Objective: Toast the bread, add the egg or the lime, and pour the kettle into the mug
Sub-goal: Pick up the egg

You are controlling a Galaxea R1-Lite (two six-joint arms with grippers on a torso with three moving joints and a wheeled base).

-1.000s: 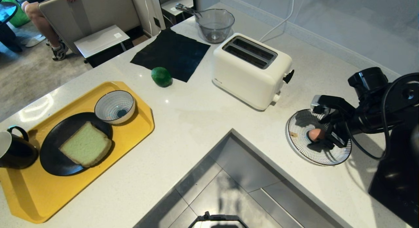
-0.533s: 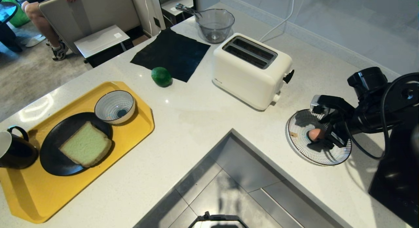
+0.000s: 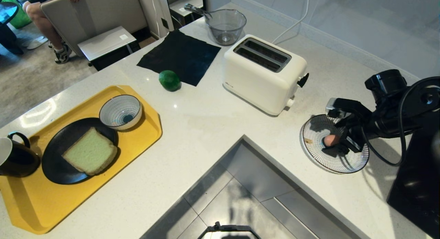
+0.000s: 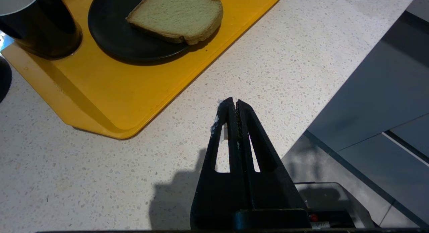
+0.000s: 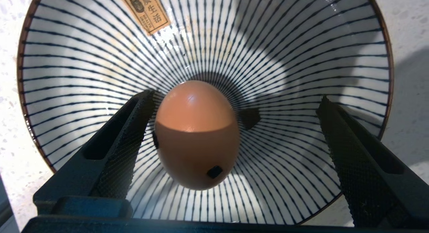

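Egg [image 5: 196, 136] sits in the middle of a striped bowl [image 3: 316, 156] on the white counter [image 3: 206, 122], to the right of the toaster [image 3: 263, 74]. The right gripper [image 5: 234, 132] reaches down into this bowl with its jaws spread wide. One finger [image 5: 124, 152] is touching or nearly touching the egg's side, and the other finger [image 5: 348, 149] stands well apart from it, so the egg is not gripped. A small dark mark shows low on the shell, and a paper label is stuck near the bowl's rim.

The left gripper [image 4: 234, 104] hangs over bare counter near the yellow tray [image 3: 137, 136], its jaws pressed together and holding nothing.

On the tray, the bread [image 3: 90, 150] lies flat on a black plate [image 3: 56, 163], with a small striped bowl [image 3: 120, 111] just beside the plate and the mug [image 3: 15, 156] at the tray's left edge. The lime [image 3: 169, 80] rests on the counter at the corner of a black cloth [image 3: 182, 55], left of the toaster. A clear glass bowl [image 3: 226, 26] stands behind the cloth. The toaster's slots hold nothing.
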